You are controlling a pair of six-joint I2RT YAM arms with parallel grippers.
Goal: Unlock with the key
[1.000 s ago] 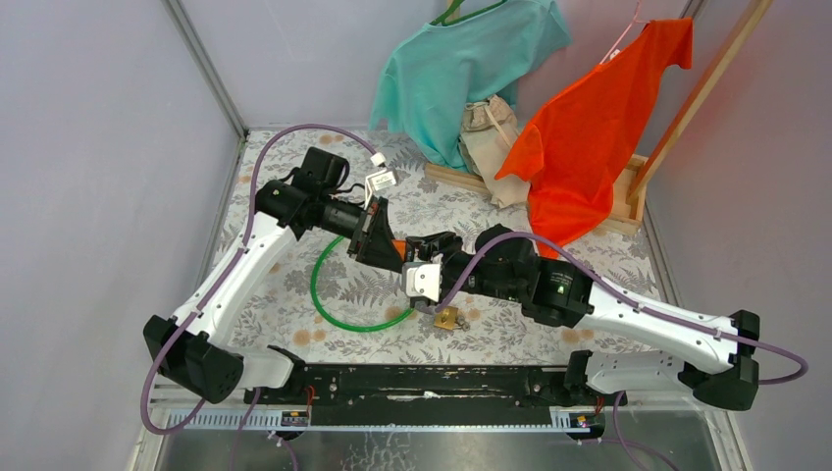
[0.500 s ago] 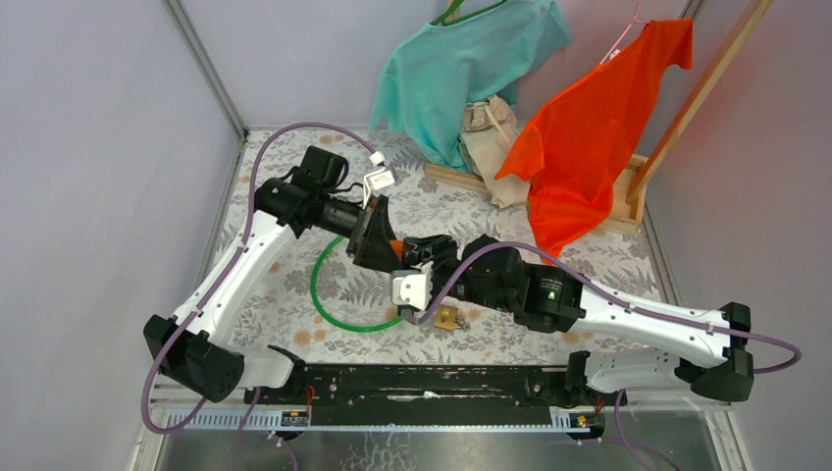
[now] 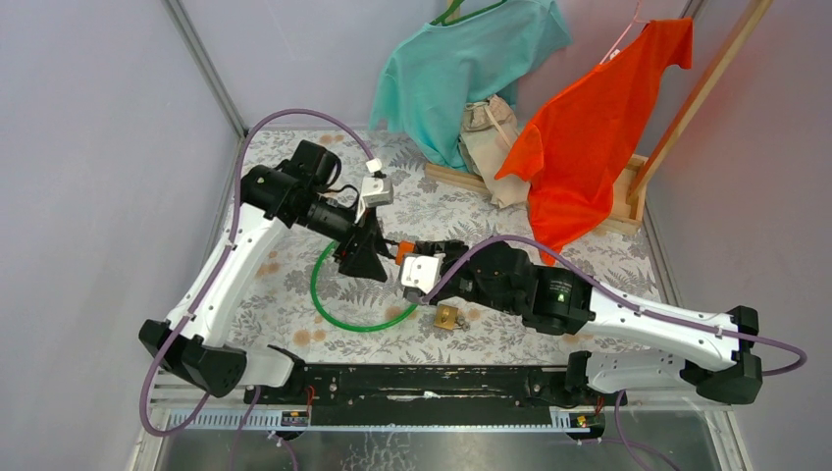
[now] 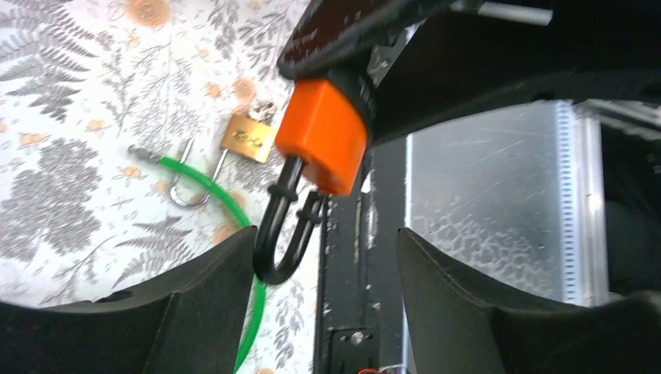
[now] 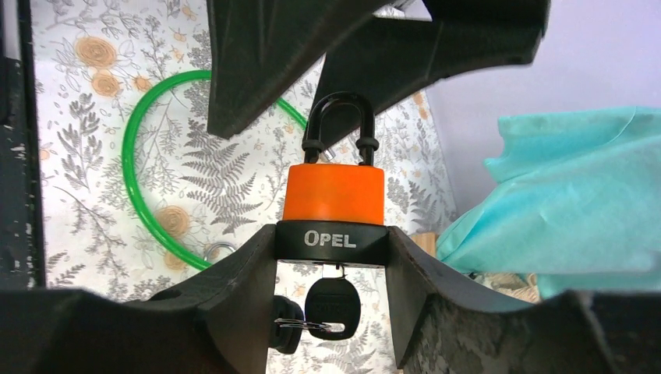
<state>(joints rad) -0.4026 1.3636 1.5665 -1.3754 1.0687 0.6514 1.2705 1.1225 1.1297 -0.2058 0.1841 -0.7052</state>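
Observation:
An orange padlock with a black "OPEL" base is clamped at its base between my right gripper's fingers. Its black shackle has both legs in the body. A black key hangs in the keyhole underneath, with a second key on its ring. My left gripper is open, and the shackle lies just inside one finger. In the top view the left gripper and the right gripper meet at the padlock above the table's middle.
A small brass padlock and a green cable loop lie on the fern-print table under the grippers. A wooden rack with teal, beige and orange clothes stands at the back right. A black rail runs along the front.
My left arm has drawn back to the left, so its gripper now sits beside the padlock's shackle end. My right gripper has barely moved, still holding the padlock.

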